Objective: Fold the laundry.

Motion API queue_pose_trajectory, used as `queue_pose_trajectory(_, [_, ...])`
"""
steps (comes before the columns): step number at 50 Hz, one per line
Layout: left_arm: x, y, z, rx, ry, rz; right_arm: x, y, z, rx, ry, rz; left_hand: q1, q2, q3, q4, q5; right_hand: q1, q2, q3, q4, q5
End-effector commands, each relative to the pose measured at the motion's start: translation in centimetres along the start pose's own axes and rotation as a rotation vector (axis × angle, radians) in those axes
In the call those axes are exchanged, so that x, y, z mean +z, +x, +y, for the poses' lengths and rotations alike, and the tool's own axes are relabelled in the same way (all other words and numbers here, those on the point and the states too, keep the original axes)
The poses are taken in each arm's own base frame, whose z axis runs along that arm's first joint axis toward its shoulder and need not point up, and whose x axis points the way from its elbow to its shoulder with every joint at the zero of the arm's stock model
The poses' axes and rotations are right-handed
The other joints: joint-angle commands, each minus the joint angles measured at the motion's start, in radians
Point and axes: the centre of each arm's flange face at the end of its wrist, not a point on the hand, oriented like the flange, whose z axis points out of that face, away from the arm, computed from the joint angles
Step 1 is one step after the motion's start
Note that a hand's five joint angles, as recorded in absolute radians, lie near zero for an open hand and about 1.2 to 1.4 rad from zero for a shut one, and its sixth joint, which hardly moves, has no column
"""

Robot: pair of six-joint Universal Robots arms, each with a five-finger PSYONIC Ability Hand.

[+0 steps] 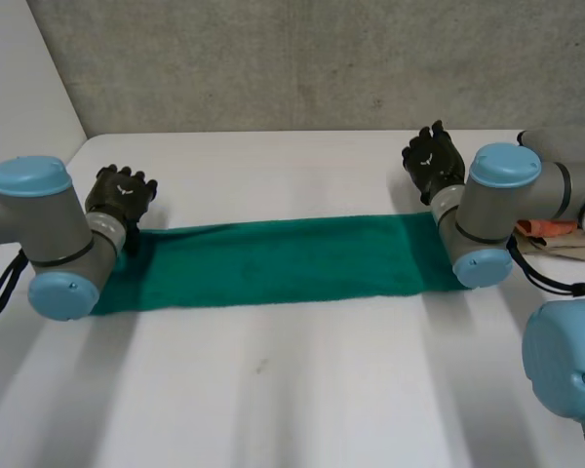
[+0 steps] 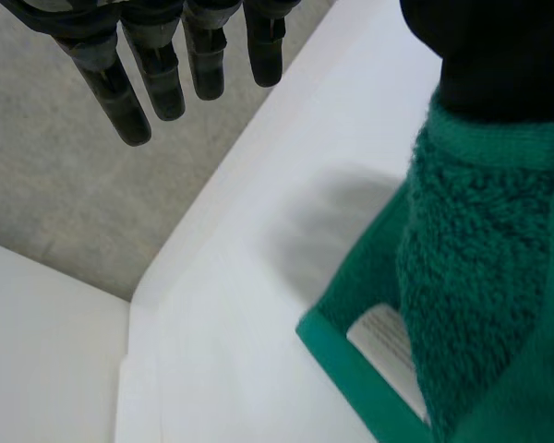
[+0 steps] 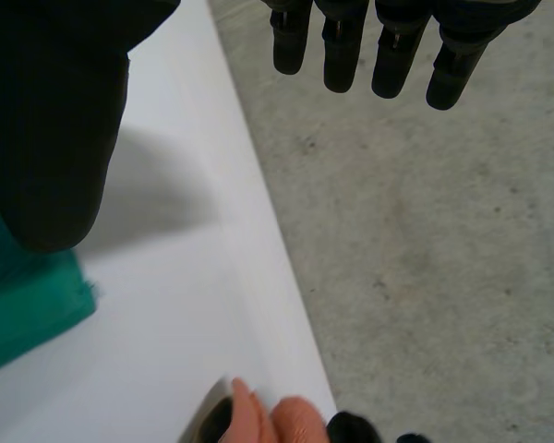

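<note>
A green towel (image 1: 273, 261) lies folded into a long narrow strip across the white table (image 1: 302, 390). My left hand (image 1: 122, 195) hovers at the strip's left end, near its far corner. Its fingers (image 2: 157, 74) are straight and spread, and its thumb rests against raised green terry (image 2: 471, 277). A white label (image 2: 388, 343) shows on the towel's underlayer. At the strip's right end, over the far corner, my right hand (image 1: 434, 161) is open. Its fingers (image 3: 379, 46) are straight and its thumb (image 3: 46, 120) stands just above the towel's corner (image 3: 23, 309).
A bundle of orange and beige cloth (image 1: 551, 234) lies at the table's right edge behind my right arm, and appears as a peach-coloured shape (image 3: 268, 420) in the right wrist view. A grey concrete wall (image 1: 322, 58) stands behind the table's far edge.
</note>
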Motion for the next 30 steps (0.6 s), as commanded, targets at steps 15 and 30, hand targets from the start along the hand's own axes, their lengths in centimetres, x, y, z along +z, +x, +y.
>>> queue_pose_trajectory(15, [-6.7, -0.9, -1.0, -0.018, -0.024, 0.033, -10.5, 4.9, -2.7, 0.31, -0.204, -0.239, -0.015, -0.038, -0.039, -0.031, -0.046, -0.051, -0.04, -0.036, -0.038, -0.043])
queue_pose_trajectory(30, [-5.0, -2.0, 1.8, -0.04, 0.012, -0.002, -13.4, 3.2, 1.8, 0.407, -0.286, -0.344, -0.015, -0.038, -0.039, -0.031, -0.046, 0.024, 0.035, 0.038, 0.037, 0.031])
